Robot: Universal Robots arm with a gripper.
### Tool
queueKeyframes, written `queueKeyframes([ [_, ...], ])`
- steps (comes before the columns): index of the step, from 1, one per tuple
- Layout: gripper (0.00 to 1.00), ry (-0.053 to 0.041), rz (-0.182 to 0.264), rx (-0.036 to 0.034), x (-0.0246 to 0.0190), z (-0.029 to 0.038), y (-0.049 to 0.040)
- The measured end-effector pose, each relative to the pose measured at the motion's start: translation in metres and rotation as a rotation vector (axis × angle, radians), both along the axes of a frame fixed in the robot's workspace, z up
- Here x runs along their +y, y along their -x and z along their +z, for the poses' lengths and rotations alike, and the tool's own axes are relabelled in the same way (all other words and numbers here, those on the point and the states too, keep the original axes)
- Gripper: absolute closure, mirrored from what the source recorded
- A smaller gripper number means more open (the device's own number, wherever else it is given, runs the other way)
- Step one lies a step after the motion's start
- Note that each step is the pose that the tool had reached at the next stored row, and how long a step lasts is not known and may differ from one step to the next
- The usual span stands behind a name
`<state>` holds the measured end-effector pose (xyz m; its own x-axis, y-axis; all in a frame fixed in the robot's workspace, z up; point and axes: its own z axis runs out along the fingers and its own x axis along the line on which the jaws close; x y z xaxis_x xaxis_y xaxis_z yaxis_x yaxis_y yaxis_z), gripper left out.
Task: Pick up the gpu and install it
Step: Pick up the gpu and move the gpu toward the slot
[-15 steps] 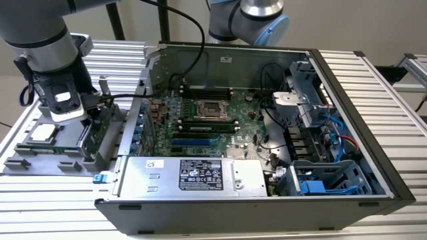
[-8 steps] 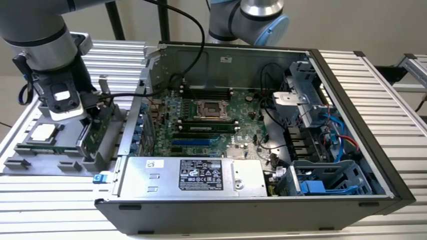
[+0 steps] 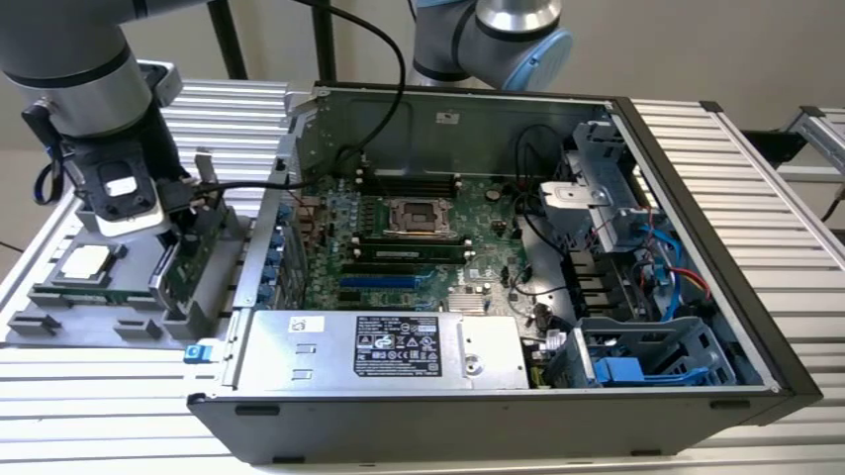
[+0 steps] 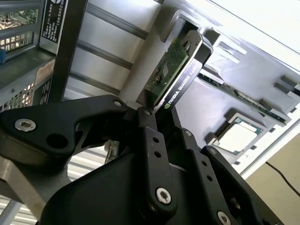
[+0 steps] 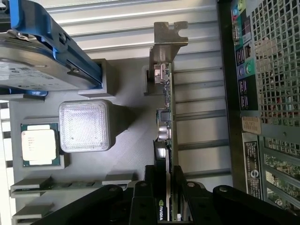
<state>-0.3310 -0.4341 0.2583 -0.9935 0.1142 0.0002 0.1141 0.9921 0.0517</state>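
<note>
Green gpu, pinched between the jaws of the gripper, sits in the grey tray: grasp appears made, lift and installation outstanding.

Ribbed metal table; beige wall behind.

gpu upright in parts tray, tray at exterior view's left of computer case
</note>
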Motion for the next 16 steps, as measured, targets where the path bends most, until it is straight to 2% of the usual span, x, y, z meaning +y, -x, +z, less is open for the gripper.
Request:
queueKeyframes([
  [16, 1.00, 0.0000, 0.000, 0.0000, 0.0000, 0.0047, 0.0000],
])
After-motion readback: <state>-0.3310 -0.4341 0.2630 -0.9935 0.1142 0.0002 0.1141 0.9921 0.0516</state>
